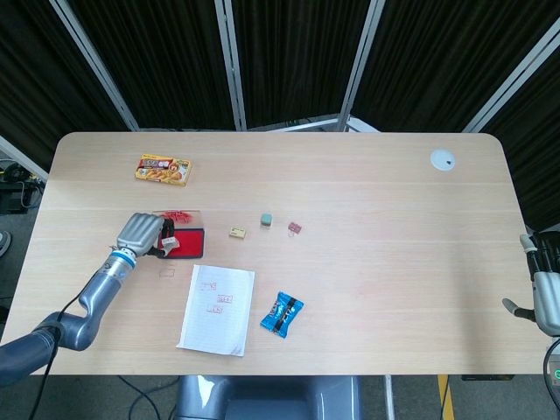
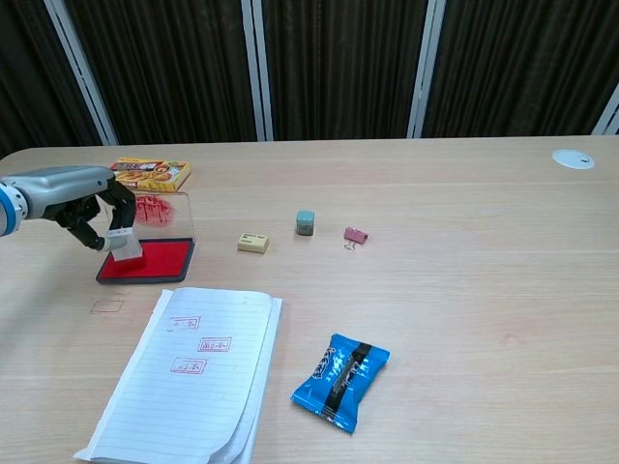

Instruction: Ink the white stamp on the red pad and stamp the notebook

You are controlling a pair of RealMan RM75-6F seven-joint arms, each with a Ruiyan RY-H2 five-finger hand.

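My left hand (image 2: 73,193) (image 1: 142,233) grips the white stamp (image 2: 123,244) (image 1: 169,240) and presses its lower end onto the red ink pad (image 2: 151,260) (image 1: 187,242) at the table's left. The pad's clear lid (image 2: 162,211) stands up behind it, smeared with red. The open notebook (image 2: 193,372) (image 1: 219,308) lies in front of the pad and carries three red stamp marks. My right hand (image 1: 544,293) hangs off the table's right edge, holding nothing; its fingers are too small to read.
A faint stamp outline (image 2: 106,306) marks the table left of the notebook. A blue snack packet (image 2: 340,378) lies right of the notebook. A small yellow eraser (image 2: 253,242), a teal cube (image 2: 305,222) and a pink binder clip (image 2: 355,235) sit mid-table. An orange box (image 2: 150,174) lies far left.
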